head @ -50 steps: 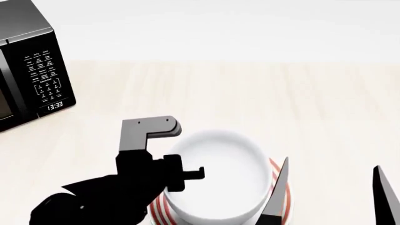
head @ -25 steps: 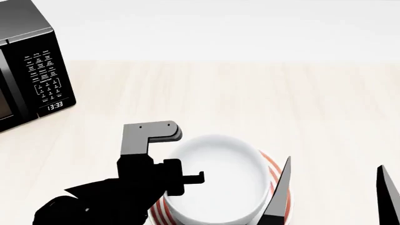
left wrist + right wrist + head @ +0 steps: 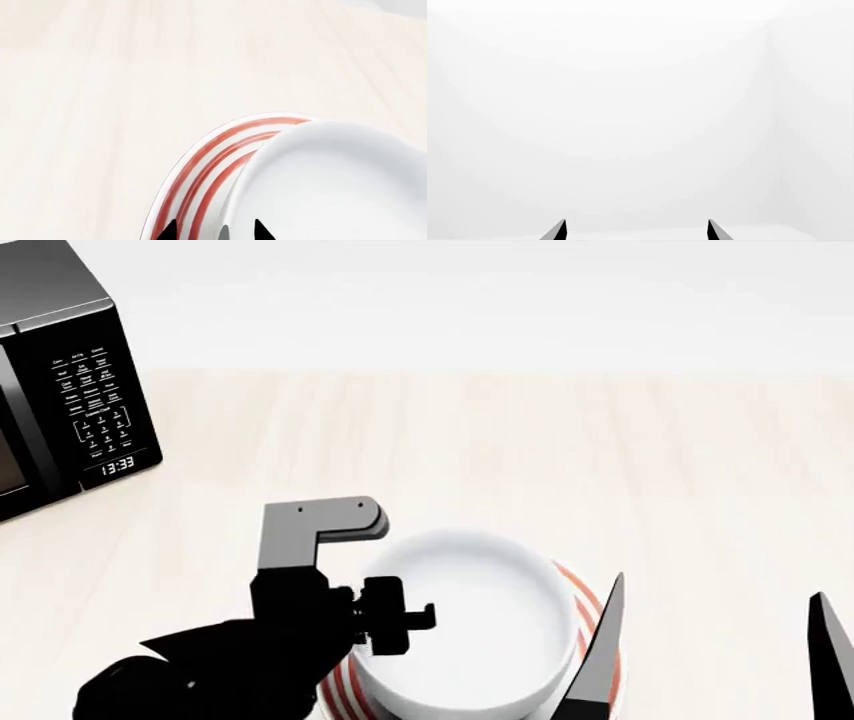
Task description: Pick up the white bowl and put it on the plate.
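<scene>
The white bowl (image 3: 467, 630) sits inside the plate (image 3: 589, 606), whose red rings show around it near the table's front edge. In the left wrist view the bowl (image 3: 333, 185) covers most of the plate (image 3: 203, 172). My left gripper (image 3: 400, 618) is at the bowl's left rim and stands open. Its two tips (image 3: 213, 234) straddle the rim, one outside over the red rings and one inside the bowl, with a gap on each side. My right gripper (image 3: 707, 670) hangs open to the right of the plate, holding nothing. Its wrist view shows only the tips (image 3: 636, 231) against blank white.
A black microwave (image 3: 67, 390) stands at the back left with its keypad facing me. The pale wooden table (image 3: 534, 440) stretches behind and to the right of the plate, up to a white wall.
The bowl sank a little, down onto the plate, with the left gripper following. Since half a second ago the left gripper's fingers have parted from the rim. The right arm has stayed still.
</scene>
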Motion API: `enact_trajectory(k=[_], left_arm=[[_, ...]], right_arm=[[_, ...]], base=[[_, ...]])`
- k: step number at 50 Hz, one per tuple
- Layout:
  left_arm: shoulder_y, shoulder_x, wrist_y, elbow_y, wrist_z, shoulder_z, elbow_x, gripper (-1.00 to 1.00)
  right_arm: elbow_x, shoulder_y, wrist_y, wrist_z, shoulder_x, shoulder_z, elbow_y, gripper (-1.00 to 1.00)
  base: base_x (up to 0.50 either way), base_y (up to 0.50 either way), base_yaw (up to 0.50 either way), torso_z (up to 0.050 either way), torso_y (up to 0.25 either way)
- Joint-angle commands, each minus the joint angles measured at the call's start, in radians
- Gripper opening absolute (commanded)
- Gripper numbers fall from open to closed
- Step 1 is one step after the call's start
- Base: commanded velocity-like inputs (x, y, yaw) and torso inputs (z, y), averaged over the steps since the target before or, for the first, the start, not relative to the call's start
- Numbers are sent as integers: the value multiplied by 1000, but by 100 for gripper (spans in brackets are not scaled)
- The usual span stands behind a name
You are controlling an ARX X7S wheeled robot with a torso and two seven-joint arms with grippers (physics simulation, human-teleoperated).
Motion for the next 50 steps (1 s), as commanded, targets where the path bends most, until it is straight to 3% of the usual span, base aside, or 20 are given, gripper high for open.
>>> enact_trajectory(k=[1,16,30,50], left_arm=[[-10,25,13,-14,49,-12,-36,100],[-21,13,20,-11,39,2,-63,100],[-1,-69,16,136,-14,-17,-94,100],[52,-318,8,705,-166,-79,-145,100]], right_arm=[[-12,2,-2,-25,-17,18,-2,100],[-8,3,-11,-24,-13,17,7,100],[-12,8,-2,-18,-10,4,0,100],[-21,29,13,-13,-9,-24,2,100]], base=[[0,0,0,0,0],[0,0,0,0,0],[0,0,0,0,0],[0,0,0,0,0]])
